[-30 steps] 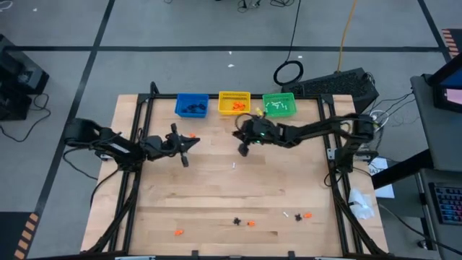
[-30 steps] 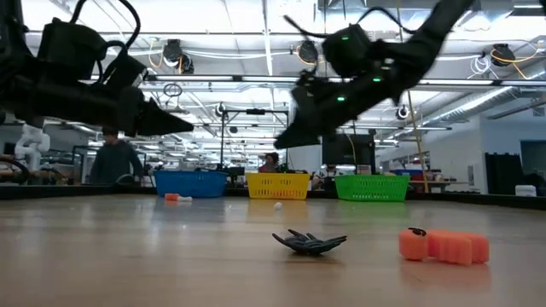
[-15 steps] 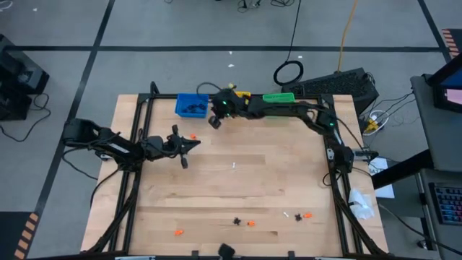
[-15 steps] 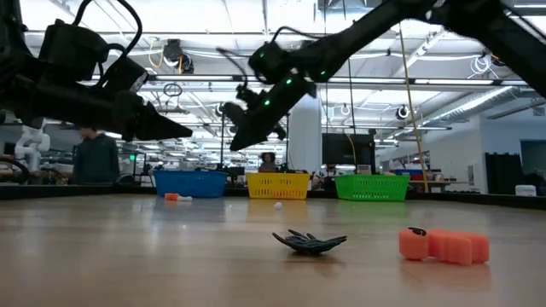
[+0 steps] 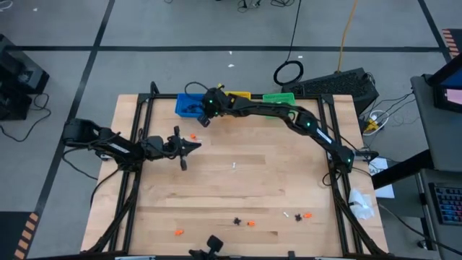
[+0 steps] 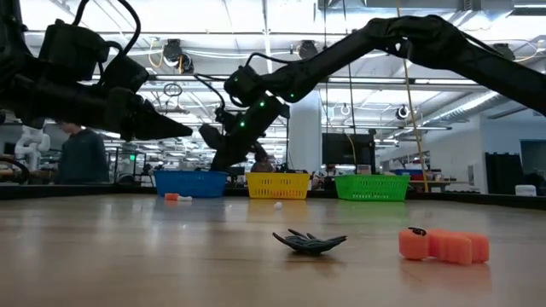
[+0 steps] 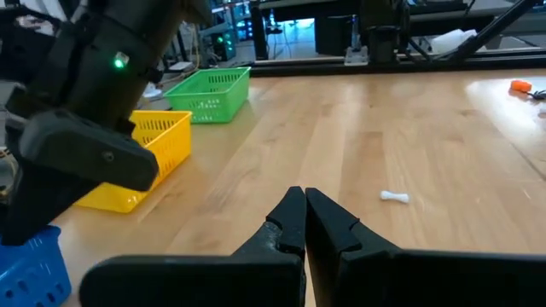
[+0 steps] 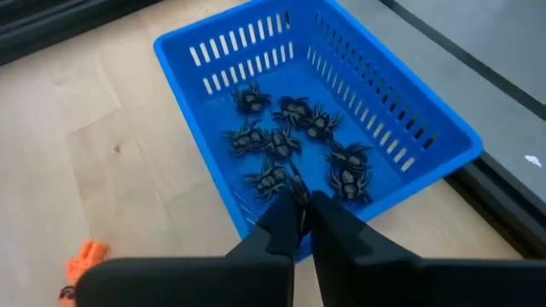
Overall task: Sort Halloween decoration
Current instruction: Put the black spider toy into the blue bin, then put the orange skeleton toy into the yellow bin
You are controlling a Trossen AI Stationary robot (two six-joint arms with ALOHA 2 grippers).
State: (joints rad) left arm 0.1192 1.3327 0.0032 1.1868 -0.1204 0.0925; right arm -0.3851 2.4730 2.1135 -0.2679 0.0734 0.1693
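Our right claw (image 8: 300, 213) hangs over the blue bin's (image 8: 401, 119) near edge, pinched on what looks like a black spider (image 8: 299, 189), though we can't be sure. More spiders (image 8: 273, 141) lie inside the bin. Our left claw (image 5: 189, 147) waits closed and empty above the bench (image 5: 274, 188), where stray trinkets (image 5: 249, 222) dot its front.
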